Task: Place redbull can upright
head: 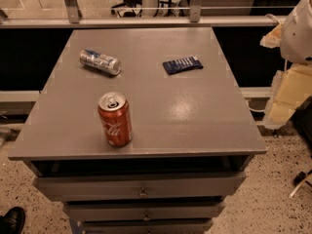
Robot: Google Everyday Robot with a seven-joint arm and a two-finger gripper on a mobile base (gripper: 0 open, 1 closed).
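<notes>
Cabinet top [165, 121], redbull can [100, 62] lying far from gripper [288, 94] – R edge; state unclear

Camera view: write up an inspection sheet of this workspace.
surface: grey cabinet top, flat, slight sheen.
job's things: redbull can lying on its side, back left, not yet upright.
clutter: Coca-Cola can upright, front left; dark-blue packet flat, back right.
grippers: hand at the right edge, beside the cabinet, off the top, apart from the redbull can.
cables: thin line strung behind the cabinet, maybe a wire.
surroundings: drawers below; speckled floor; black shoe bottom left.
</notes>
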